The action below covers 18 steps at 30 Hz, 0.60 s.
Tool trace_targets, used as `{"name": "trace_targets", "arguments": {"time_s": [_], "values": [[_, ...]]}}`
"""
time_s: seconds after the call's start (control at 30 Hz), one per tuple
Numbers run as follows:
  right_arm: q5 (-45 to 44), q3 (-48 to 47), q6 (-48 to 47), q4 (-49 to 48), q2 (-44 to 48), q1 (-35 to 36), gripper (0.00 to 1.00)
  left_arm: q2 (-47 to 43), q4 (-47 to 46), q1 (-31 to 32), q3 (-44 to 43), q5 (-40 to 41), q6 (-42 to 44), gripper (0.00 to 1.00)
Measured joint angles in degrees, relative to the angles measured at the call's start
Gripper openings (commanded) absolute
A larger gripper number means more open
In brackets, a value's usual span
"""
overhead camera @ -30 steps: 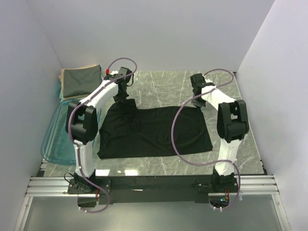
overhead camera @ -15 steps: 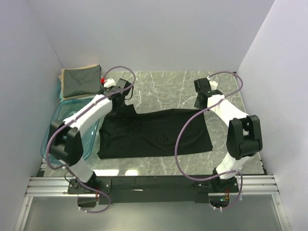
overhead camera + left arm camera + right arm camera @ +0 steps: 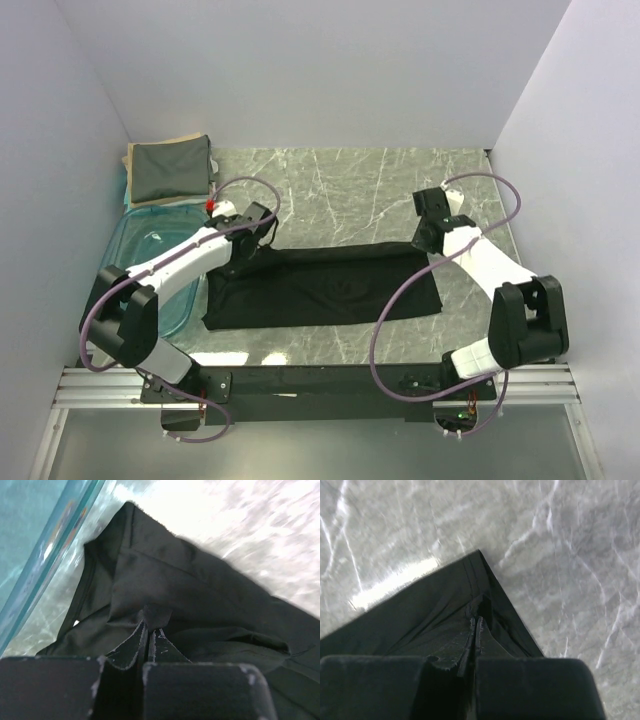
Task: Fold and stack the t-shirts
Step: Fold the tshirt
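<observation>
The black t-shirt (image 3: pixel 320 290) lies across the marble table, its far edge lifted and drawn over its near part. My left gripper (image 3: pixel 243 252) is shut on the shirt's far left corner; the left wrist view shows the black cloth (image 3: pixel 200 600) pinched between my fingertips (image 3: pixel 148 628). My right gripper (image 3: pixel 428 243) is shut on the far right corner; the right wrist view shows the cloth's corner (image 3: pixel 445 605) pinched at my fingertips (image 3: pixel 475 622). A folded dark grey-green shirt (image 3: pixel 165 170) lies on a beige one (image 3: pixel 135 153) at the far left.
A clear blue plastic tub (image 3: pixel 140 270) sits at the left edge of the table, close to the left arm; its rim shows in the left wrist view (image 3: pixel 45 570). Bare marble table (image 3: pixel 350 185) lies beyond the shirt. White walls enclose the sides and back.
Both grippers have pulled the shirt's far edge toward the near side, folding it over; the visible black cloth is now a narrower band. Both arms have drawn back.
</observation>
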<state>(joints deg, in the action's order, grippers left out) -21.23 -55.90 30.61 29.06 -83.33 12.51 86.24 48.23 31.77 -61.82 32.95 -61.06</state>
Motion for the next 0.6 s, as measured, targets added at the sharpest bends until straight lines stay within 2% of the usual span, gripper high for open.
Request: {"name": "trace_targets", "arguments": {"time_s": [0.1, 0.17, 0.23, 0.27, 0.33, 0.37, 0.4, 0.43, 0.47, 0.6], "values": [[0.87, 3.56, 0.04, -1.6, 2.03, 0.0, 0.0, -0.52, -0.13, 0.81, 2.71, -0.02, -1.01, 0.01], [1.25, 6.16, 0.48, -2.08, 3.32, -0.02, 0.11, -1.07, -0.55, 1.97, 4.98, -0.04, -1.66, 0.08], [1.36, 8.07, 1.14, -1.88, 4.22, 0.0, 0.11, -1.7, -0.39, 3.52, 7.17, -0.15, -2.34, 0.2], [1.31, 8.72, 1.42, -1.75, 4.74, 0.0, 0.18, -2.08, -0.28, 4.33, 8.15, -0.31, -2.75, 0.27], [1.25, 9.97, 2.23, -1.42, 6.25, 0.0, 0.24, -3.02, 0.33, 5.55, 9.42, -0.61, -3.48, 0.43], [1.09, 10.73, 2.6, -0.98, 7.65, 0.0, 0.29, -3.74, 0.87, 6.19, 9.88, -0.74, -4.0, 0.48], [0.76, 11.52, 3.02, -0.33, 9.27, 0.0, 0.33, -4.72, 1.51, 6.93, 10.14, -0.9, -4.63, 0.6], [0.35, 12.2, 3.43, 0.57, 11.1, 0.0, 0.39, -5.64, 2.19, 7.45, 10.16, -0.98, -4.94, 0.67], [-0.09, 12.61, 3.65, 1.29, 12.63, 0.0, 0.46, -6.86, 2.73, 8.04, 10.16, -1.16, -5.49, 0.72], [-1.27, 13.94, 4.57, 3.89, 19.39, 0.0, 0.59, -12.35, 4.17, 10.14, 10.16, -1.29, -6.21, 0.86]]}}
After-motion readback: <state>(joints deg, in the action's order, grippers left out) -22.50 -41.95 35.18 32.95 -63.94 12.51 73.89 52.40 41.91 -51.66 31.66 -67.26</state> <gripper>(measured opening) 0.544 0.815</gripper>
